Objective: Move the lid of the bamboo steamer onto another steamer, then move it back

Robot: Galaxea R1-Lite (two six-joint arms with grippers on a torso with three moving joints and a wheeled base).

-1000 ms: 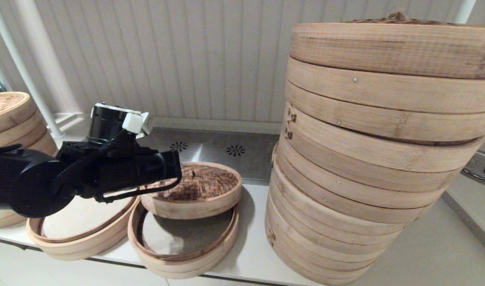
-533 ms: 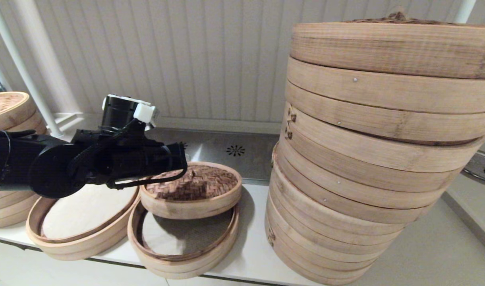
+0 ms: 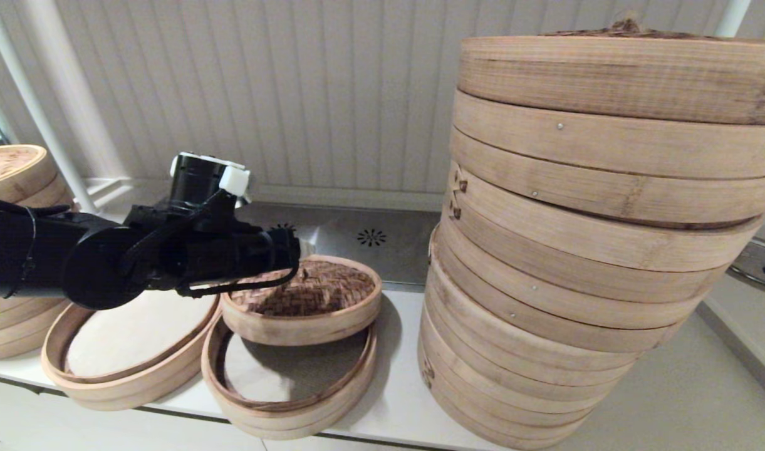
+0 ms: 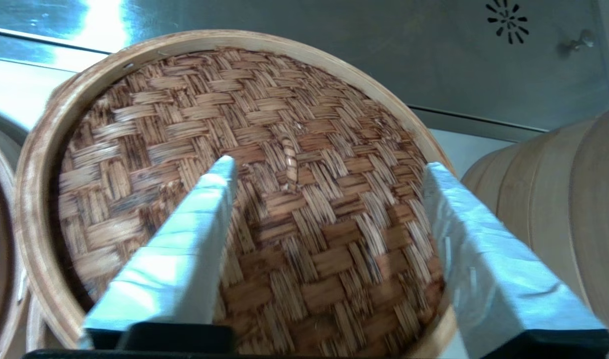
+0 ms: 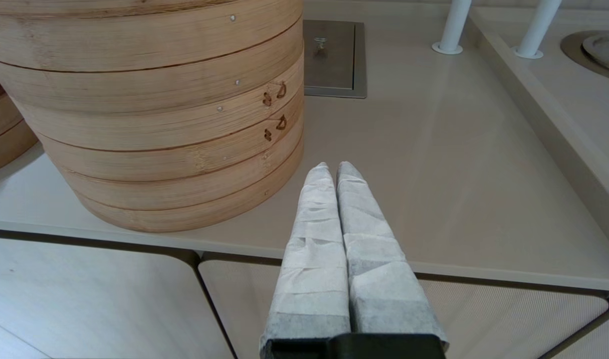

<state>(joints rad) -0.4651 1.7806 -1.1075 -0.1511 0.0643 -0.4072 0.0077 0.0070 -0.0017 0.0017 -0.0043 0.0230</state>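
Two open small steamers [image 3: 131,369], the right one under the bamboo steamer lid [image 3: 307,300] beneath the wide-spread left tool [image 4: 324,169], tall stack [image 3: 582,250] alongside.

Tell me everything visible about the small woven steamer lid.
The bamboo steamer lid is small and round, with a brown herringbone-woven top, a tiny centre loop and a pale bamboo rim. It sits askew on the right of two shallow steamers, resting on its back edge and leaving the liner exposed in front. The left claw is open above it, not touching.
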